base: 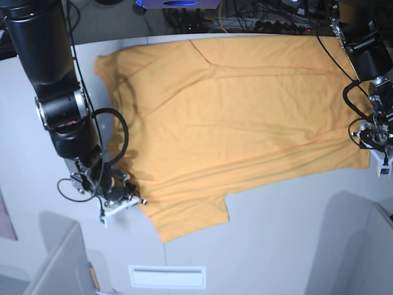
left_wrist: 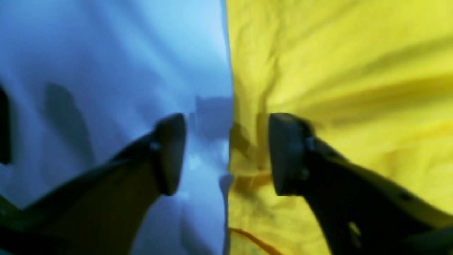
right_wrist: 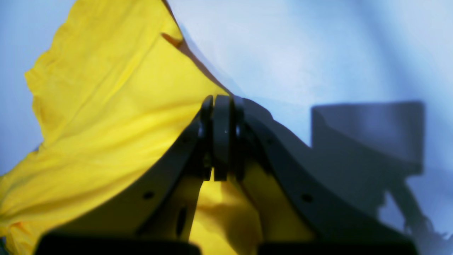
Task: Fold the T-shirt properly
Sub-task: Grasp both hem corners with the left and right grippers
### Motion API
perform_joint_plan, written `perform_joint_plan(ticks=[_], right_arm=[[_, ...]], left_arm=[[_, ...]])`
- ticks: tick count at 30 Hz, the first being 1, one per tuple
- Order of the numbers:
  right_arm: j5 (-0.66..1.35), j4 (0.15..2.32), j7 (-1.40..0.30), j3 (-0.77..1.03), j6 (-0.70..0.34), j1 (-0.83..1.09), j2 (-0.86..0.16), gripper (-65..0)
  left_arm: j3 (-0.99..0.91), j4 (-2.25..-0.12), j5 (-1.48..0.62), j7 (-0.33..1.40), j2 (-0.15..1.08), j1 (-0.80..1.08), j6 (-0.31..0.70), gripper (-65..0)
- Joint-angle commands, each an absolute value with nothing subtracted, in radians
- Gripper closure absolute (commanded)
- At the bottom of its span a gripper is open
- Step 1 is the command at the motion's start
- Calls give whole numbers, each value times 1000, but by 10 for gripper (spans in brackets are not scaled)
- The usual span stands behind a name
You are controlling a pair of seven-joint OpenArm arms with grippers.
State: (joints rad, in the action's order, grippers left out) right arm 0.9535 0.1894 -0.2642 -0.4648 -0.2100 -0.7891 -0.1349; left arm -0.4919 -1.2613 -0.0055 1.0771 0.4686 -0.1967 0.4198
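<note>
The light-orange T-shirt lies spread flat over the pale table, with one sleeve pointing toward the front edge. My left gripper is open, and its two fingers straddle the shirt's edge without touching the cloth. In the base view this gripper sits at the shirt's right edge. My right gripper is shut at the shirt's border, seemingly pinching the edge, with creases running away from it. The base view places it at the shirt's front-left edge.
Grey angled panels stand at the front left and the front right. A white slotted plate lies near the front edge. Cables and equipment line the back. Bare table borders the shirt beside each gripper.
</note>
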Motion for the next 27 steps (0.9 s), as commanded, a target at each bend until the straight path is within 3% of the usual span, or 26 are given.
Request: perform_joint_plan(ticks=[1,7,19,27], right_arm=[[944,196,-283,-467,-197,-817,-145,0],[944,196,-277,-467,-197,-817,-145,0],[944,197,-277,-467,-197,-820,-143,0],[944,197,-277,-467,-197,-817,-143,0]], left_arm=[[-498,-1290,-1,1093,495,-222,418,-395],[-498,-1219,8,1038,496,-318,418,-400],[-486,-437,12,628,610,-713,418,-402],[-486,-298,12,513,613,-750,414,-403]])
